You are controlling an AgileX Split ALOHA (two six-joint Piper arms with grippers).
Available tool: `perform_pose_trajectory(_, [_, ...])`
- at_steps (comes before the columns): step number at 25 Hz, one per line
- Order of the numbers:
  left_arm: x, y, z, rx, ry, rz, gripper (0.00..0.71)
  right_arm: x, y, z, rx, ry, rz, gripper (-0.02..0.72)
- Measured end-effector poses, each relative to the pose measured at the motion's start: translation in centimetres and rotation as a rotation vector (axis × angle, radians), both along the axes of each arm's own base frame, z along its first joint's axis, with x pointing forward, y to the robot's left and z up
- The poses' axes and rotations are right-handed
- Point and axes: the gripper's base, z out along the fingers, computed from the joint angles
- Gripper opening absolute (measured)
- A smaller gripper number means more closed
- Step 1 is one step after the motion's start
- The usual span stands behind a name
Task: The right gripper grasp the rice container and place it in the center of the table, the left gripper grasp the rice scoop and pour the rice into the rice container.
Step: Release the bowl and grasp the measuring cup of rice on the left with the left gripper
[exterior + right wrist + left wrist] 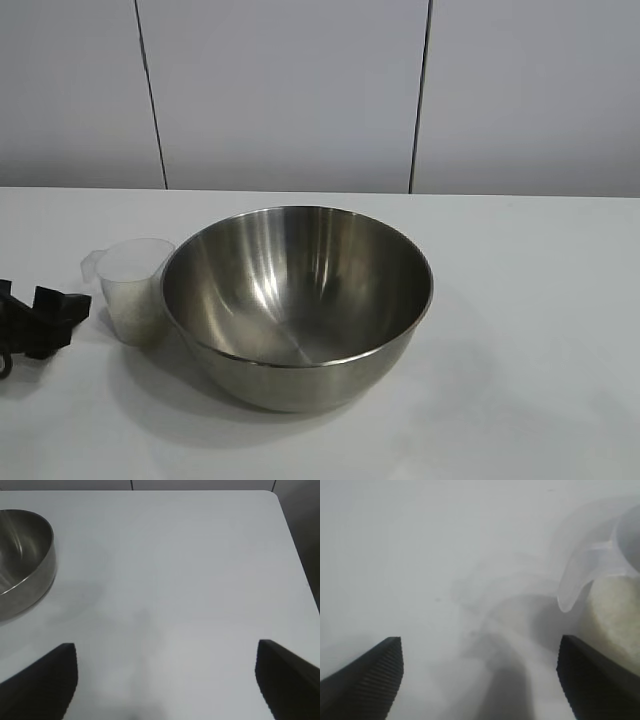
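The steel rice container [297,300] stands near the middle of the white table [530,330]; its rim also shows in the right wrist view [22,560]. The clear rice scoop [135,288] stands upright just left of it, touching or nearly touching, with white rice [138,315] in its lower part. In the left wrist view the scoop's tab handle [592,572] and rice [615,615] are close ahead. My left gripper [50,318] is open and empty on the table left of the scoop; it also shows in the left wrist view [480,680]. My right gripper [167,680] is open and empty, well away from the bowl.
A grey panelled wall [300,90] stands behind the table. The table's far corner and side edge [287,525] show in the right wrist view. Bare tabletop lies right of the bowl.
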Motion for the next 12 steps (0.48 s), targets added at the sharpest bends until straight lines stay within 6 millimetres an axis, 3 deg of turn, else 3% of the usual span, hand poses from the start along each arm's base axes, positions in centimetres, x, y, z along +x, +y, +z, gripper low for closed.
perform_pose_trajectory(12, [1.6, -0.3, 0.6, -0.004, -0.058, -0.008, 0.603, 0.0, 0.0, 0.0, 0.000, 0.000, 0.000, 0.661])
